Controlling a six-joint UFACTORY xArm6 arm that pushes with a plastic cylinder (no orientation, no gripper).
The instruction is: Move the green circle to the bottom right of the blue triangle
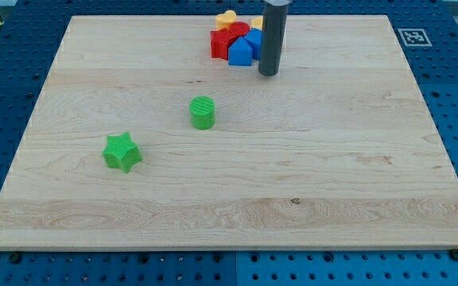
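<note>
The green circle (203,112) stands on the wooden board left of centre. The blue triangle (240,51) lies in a cluster of blocks at the view's top centre. My tip (269,73) rests on the board just to the right of and below that cluster, close to the blue triangle, and well up and to the right of the green circle.
The cluster also holds red blocks (222,41), another blue block (254,40) and a yellow block (227,17). A green star (122,152) lies at the lower left of the green circle. The wooden board (332,175) lies on a blue perforated table.
</note>
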